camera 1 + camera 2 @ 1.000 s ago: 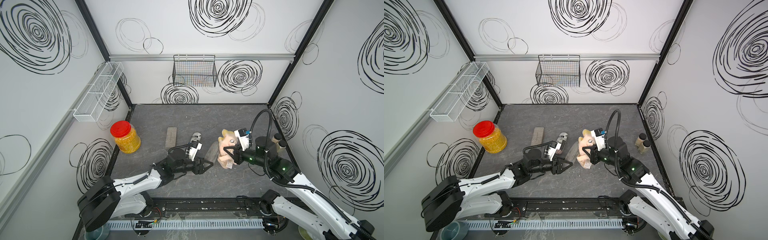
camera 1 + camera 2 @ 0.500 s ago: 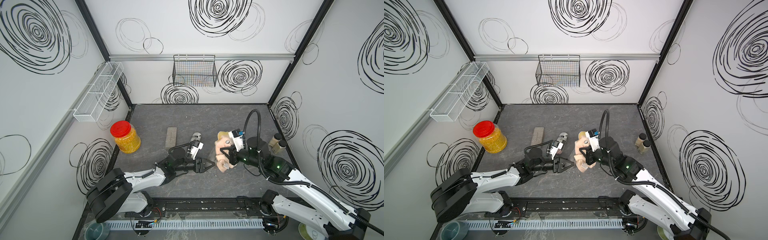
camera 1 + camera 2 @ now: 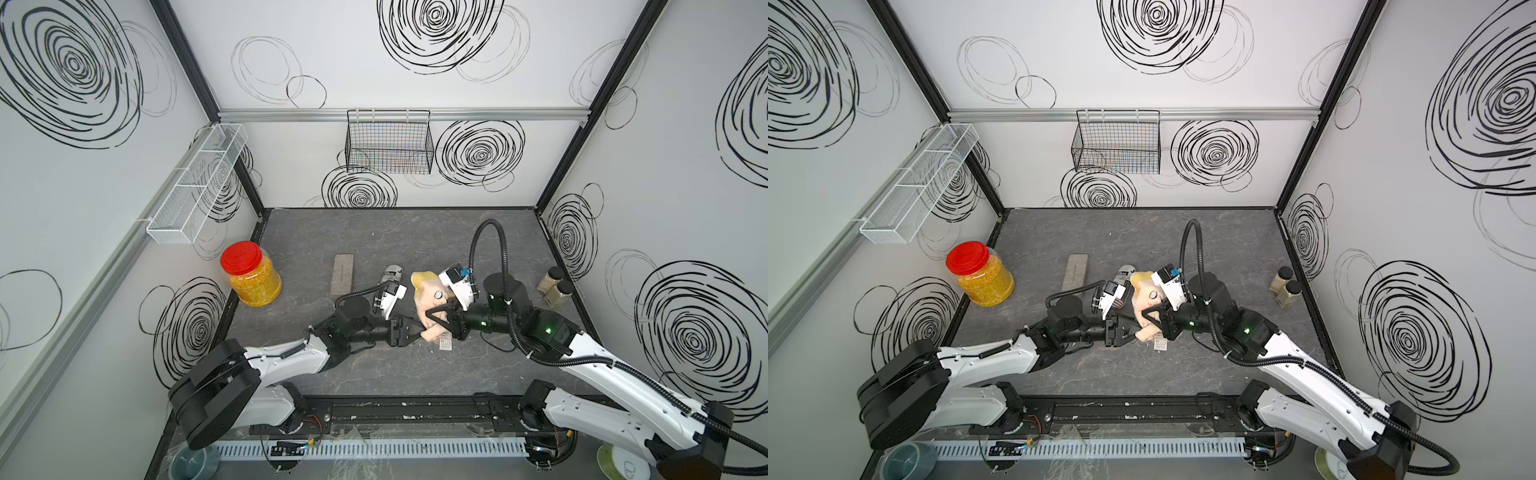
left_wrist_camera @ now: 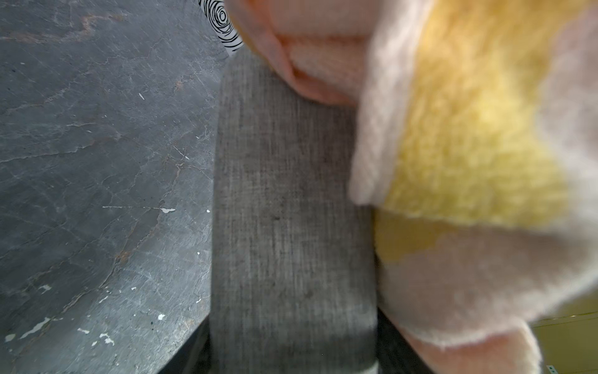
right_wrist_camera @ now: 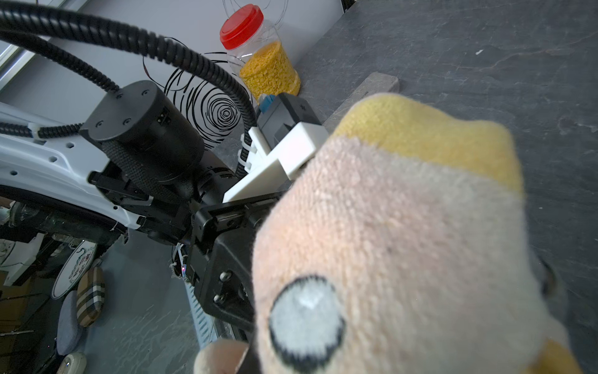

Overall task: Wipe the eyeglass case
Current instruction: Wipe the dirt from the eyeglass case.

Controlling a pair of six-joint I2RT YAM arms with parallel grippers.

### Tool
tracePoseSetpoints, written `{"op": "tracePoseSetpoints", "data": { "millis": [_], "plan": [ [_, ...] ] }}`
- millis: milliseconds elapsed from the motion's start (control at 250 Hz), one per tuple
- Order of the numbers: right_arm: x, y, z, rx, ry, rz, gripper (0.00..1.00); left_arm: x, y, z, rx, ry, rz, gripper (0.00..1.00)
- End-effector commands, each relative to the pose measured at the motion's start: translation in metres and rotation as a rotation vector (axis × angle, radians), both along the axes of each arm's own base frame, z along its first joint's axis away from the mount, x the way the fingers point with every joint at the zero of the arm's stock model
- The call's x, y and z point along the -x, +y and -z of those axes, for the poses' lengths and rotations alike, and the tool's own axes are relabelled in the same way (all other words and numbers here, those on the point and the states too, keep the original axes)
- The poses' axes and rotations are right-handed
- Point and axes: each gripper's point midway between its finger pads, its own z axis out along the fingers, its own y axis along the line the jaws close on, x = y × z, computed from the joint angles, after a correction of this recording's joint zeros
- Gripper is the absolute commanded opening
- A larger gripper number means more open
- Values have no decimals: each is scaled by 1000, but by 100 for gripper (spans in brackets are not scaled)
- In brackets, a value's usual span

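The eyeglass case [image 4: 291, 210] is a grey fabric-covered case, and my left gripper [image 3: 417, 328] is shut on one end of it, well above the tabletop. A peach and yellow plush cloth [image 3: 428, 291] with a stitched eye lies against the case's side and far end in the left wrist view. In both top views the cloth hides the case. My right gripper [image 3: 437, 316] is shut on the plush cloth [image 5: 404, 243], facing the left gripper [image 3: 1133, 329] almost tip to tip. The cloth's white tag [image 3: 445, 342] hangs well above the table.
A grey flat block [image 3: 343, 274] and a small lying cylinder [image 3: 392, 273] sit just behind the grippers. A red-lidded jar [image 3: 249, 276] of yellow grains stands at the left wall. Two spice bottles [image 3: 555, 286] stand at the right wall. A wire basket [image 3: 388, 141] hangs on the back wall.
My right gripper has carried the plush cloth leftward onto the case held by the left gripper; the case, visible between the grippers a second ago, is now covered.
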Motion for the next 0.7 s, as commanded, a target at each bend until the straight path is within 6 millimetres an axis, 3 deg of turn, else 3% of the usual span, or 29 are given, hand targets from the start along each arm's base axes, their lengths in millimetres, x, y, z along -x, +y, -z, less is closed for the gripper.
{"op": "tracePoseSetpoints", "data": {
  "millis": [0,144,316,424,503,619,695],
  "plan": [
    [-28,-23,2,75,-62,183,0,1,-4,-30,93,-112,23,59],
    [-77,-82,7,178,-71,566,0,4,-3,-36,121,-113,24,59],
    [-89,-114,2,42,-6,674,0,2,2,-48,163,-122,-7,58],
    [-85,-110,-1,-55,57,610,0,3,6,-63,209,-151,-21,58],
    [-74,-91,-7,-143,111,474,0,3,8,-75,243,-174,-28,59],
    [-42,-51,-53,-375,129,168,0,3,9,-93,306,-189,-29,59],
    [-31,-44,-86,-513,119,79,0,1,10,-104,352,-180,-40,59]
  ]
}}
